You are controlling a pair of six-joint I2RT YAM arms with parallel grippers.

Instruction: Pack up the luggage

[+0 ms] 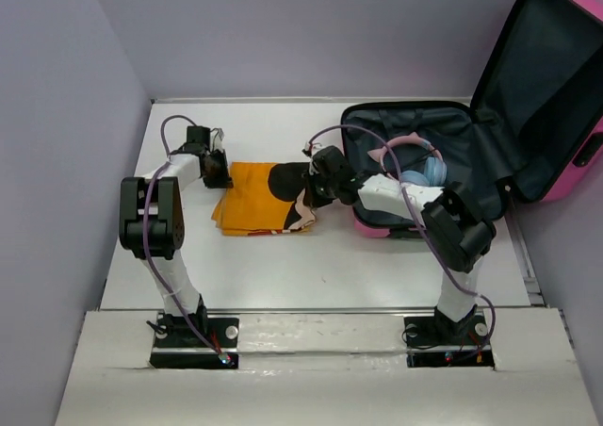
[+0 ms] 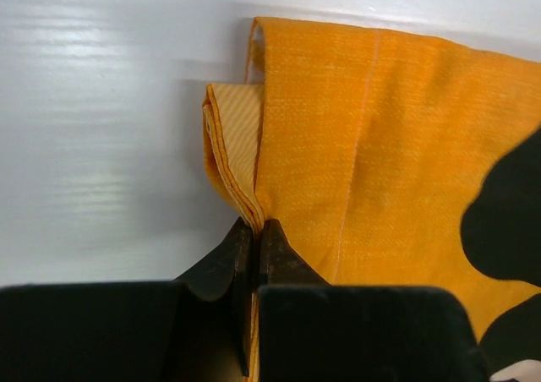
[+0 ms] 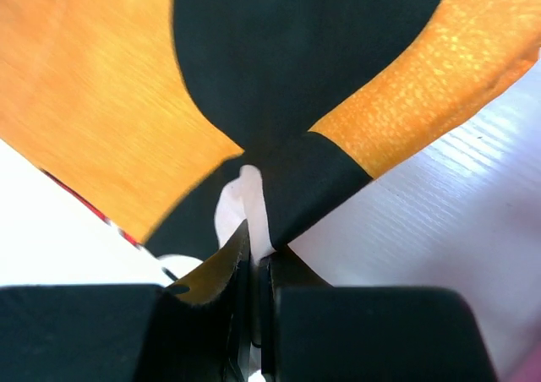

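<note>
The hot-pink luggage (image 1: 575, 176) lies open at the right, its navy lining (image 1: 452, 143) showing and its lid propped up. Pink-and-blue headphones (image 1: 421, 165) lie inside. The orange folded Mickey Mouse cloth (image 1: 259, 198) lies on the table to its left. My left gripper (image 1: 220, 170) is shut on the cloth's left edge (image 2: 241, 192). My right gripper (image 1: 320, 188) is shut on the cloth's right edge, where the black and white print (image 3: 279, 175) bunches between the jaws.
The white table (image 1: 283, 266) is bounded by grey walls at the back and the left. The luggage lid (image 1: 528, 87) stands tall at the far right. The right arm (image 1: 452, 228) reaches across the front of the luggage shell.
</note>
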